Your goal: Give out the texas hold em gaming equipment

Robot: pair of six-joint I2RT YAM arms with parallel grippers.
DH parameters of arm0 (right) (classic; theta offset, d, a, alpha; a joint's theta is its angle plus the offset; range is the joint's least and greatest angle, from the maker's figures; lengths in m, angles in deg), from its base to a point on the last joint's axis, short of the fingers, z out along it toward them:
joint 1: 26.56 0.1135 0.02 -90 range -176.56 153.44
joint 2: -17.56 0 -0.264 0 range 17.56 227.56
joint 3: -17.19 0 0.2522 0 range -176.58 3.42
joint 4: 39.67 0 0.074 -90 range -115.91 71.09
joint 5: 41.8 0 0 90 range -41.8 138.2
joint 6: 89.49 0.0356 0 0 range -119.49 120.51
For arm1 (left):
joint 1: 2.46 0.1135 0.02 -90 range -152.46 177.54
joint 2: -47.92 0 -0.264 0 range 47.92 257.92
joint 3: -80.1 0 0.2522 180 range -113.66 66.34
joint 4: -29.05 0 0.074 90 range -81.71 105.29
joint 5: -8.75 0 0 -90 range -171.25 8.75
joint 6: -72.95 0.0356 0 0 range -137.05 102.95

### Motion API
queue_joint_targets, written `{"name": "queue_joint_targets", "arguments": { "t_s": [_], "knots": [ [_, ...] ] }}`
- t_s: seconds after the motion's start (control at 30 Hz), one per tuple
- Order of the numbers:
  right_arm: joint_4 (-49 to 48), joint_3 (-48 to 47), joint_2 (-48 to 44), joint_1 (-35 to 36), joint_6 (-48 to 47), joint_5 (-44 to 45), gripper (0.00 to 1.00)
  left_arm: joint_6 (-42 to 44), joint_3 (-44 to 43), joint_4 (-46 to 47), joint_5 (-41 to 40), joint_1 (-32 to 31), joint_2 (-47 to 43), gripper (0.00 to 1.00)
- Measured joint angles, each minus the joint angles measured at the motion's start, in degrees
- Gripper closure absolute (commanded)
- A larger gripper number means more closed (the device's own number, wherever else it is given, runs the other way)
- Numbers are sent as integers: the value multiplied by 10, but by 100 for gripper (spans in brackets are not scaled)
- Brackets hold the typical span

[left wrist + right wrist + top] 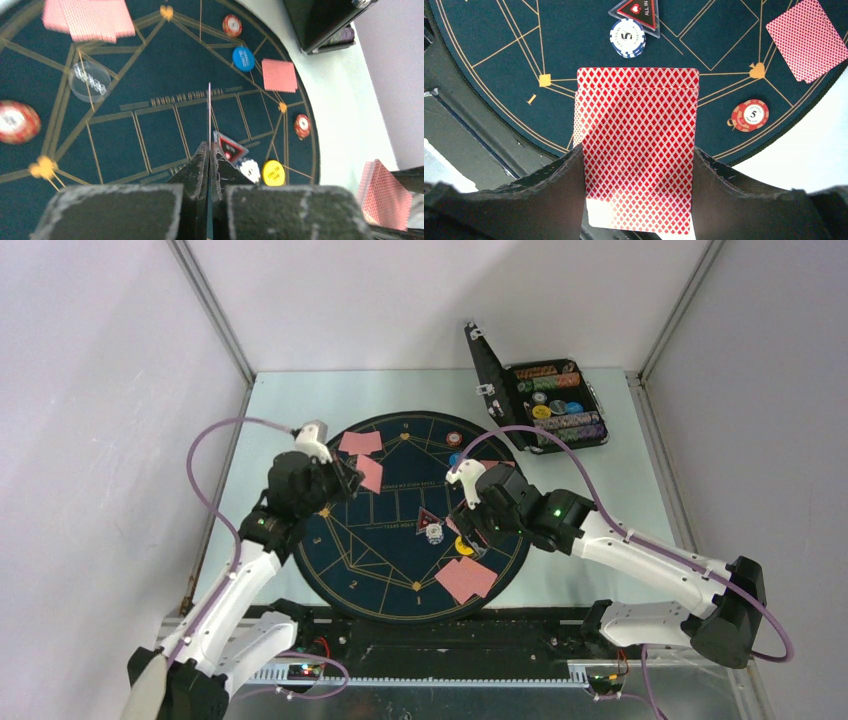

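L jaws are clenched on a single card (209, 115), seen edge-on from the left wrist cam, hanging above the mat (395, 565) on its left side. R jaws grasp the deck (639, 145) by its long sides, backs up, over the mat's near-right part.

The rest of the kit lies on the mat. There's a card pair (360, 443) at the far-left seat, a pile (279, 75) far right and a third pile (466, 580) overlapping the near rim. The triangular marker (636, 10) sits mid-mat w/ a blue-white chip (627, 37) right against it and a yellow disc (273, 172) just beside. A blue disc (243, 58) and a red chip (749, 115) lie nearer the rim. The case (545, 400) stands open on the desk (300, 400), right beside the mat's far-right rim.

What we think could go wrong:
- The single card is pinched on a thin strip only. If let go from height it may flutter, flip face-up or land off its seat. We can't tell which seat it's meant for.
- The deck isn't square: top edges are stepped and one corner pokes out lower left. Any tilt or slackening of the R jaws and cards prob. slide out onto the chips.
- Both arms reach over the mat's sides, so a low swing of wrist or cable could shove discs or the marker.
- The near pile, already over the rim, could get nudged off the mat.
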Motion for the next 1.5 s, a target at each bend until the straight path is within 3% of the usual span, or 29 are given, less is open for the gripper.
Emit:
{"name": "queue_joint_targets", "arguments": {
  "t_s": [0.17,0.3,0.4,0.5,0.67,0.87,1.5],
  "knots": [
    [-2,0,0,-3,0,-2,100,209,-113,21,25,2,69,100],
    [-2,0,0,-8,0,-2,100,443,-251,-6,97,3,125,100],
    [-2,0,0,-15,5,3,100,610,-292,-40,132,3,118,100],
    [-2,0,0,-30,17,10,100,782,-251,-76,146,3,75,100],
    [-9,0,3,-61,39,31,100,985,-66,-97,155,3,-15,100],
    [-25,0,21,-83,63,50,100,1085,82,-58,160,3,-41,100],
    [-23,-87,156,-101,84,75,100,1114,122,47,77,10,194,97]
  ]
}}
